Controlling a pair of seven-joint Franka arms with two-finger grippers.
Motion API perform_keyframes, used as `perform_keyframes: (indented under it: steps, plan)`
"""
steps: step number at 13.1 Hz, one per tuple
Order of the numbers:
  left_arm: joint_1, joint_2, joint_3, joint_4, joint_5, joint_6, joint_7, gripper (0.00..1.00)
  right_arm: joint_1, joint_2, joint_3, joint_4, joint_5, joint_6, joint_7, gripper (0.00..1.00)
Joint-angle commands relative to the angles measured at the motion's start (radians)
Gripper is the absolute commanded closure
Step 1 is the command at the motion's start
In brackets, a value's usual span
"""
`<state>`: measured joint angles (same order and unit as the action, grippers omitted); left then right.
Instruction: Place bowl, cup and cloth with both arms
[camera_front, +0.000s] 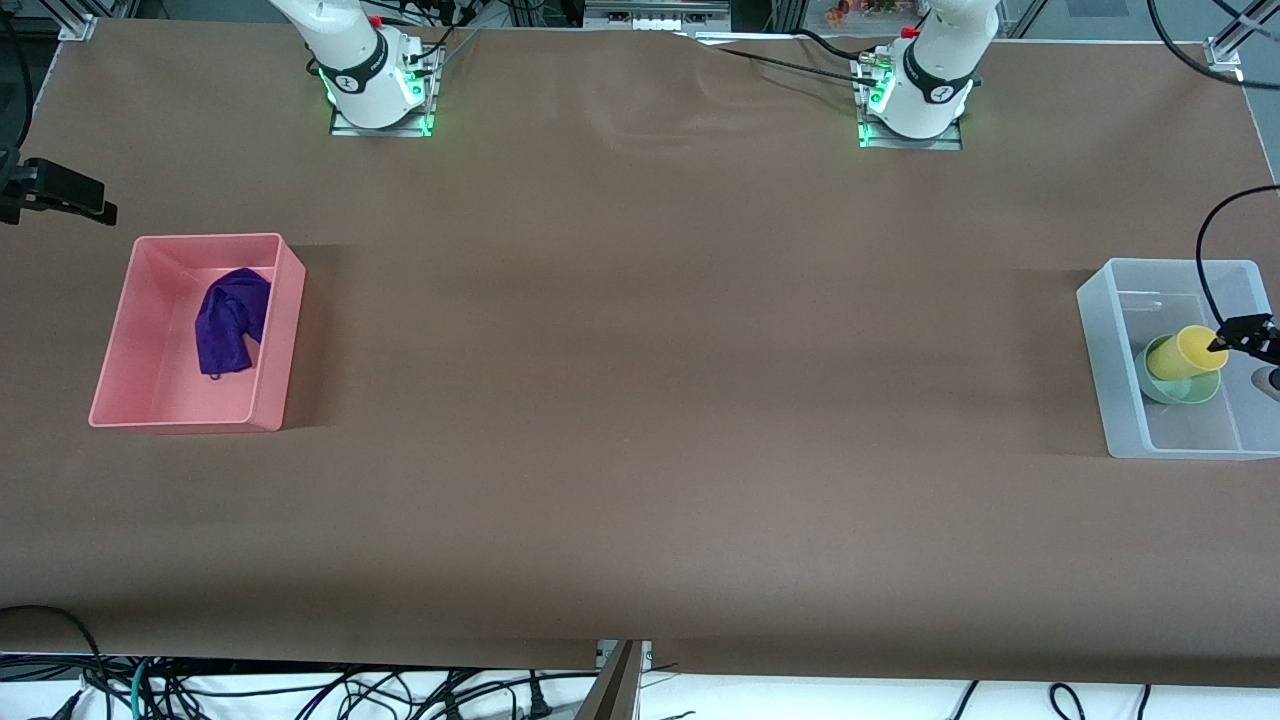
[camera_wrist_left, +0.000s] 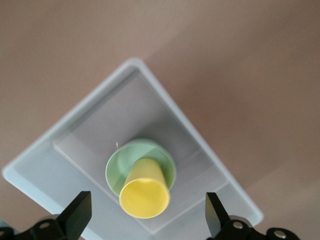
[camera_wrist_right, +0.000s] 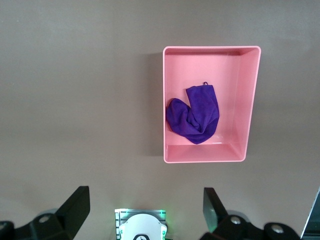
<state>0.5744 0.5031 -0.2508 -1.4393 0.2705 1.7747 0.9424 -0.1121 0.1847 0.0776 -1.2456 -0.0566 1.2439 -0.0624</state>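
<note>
Directly under the open left end effector (camera_wrist_left: 145, 220), cup (camera_wrist_left: 145, 189) in bowl (camera_wrist_left: 118, 167).

My left end effector (camera_wrist_left: 145, 220) hangs high toward the left arm's end of the table, fingers (camera_wrist_left: 77, 215) spread wide. My right end effector (camera_wrist_right: 145, 217) is raised, fingers (camera_wrist_right: 75, 207) spread too.
</note>
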Motion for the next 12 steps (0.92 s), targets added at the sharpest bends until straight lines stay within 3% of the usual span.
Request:
perform_keyframes:
  steps: [1, 6, 8, 10, 11, 12]
  plan:
    - [0.001, -0.109, -0.12, -0.016, 0.006, -0.108, -0.158, 0.0, 0.002, -0.013, 0.004, -0.017, -0.019, -0.011, -0.01, 0.0]
    - [0.001, -0.216, -0.413, -0.016, 0.019, -0.311, -0.67, 0.0, 0.005, -0.011, 0.008, -0.014, -0.017, -0.003, -0.01, 0.0]
    - [0.001, -0.23, -0.496, -0.015, 0.019, -0.379, -0.836, 0.0, 0.005, -0.01, 0.008, -0.014, -0.017, -0.001, -0.01, 0.0]
    - [-0.005, -0.27, -0.509, -0.013, 0.006, -0.376, -0.86, 0.0, 0.005, -0.01, 0.008, -0.014, -0.017, -0.003, -0.01, 0.0]
    - [-0.066, -0.287, -0.465, -0.015, 0.001, -0.374, -0.863, 0.0, 0.005, -0.01, 0.008, -0.014, -0.017, -0.001, -0.01, 0.0]
    - [-0.193, -0.319, -0.326, -0.016, -0.016, -0.365, -0.864, 0.0, 0.005, -0.011, 0.008, -0.014, -0.016, -0.001, -0.01, 0.0]
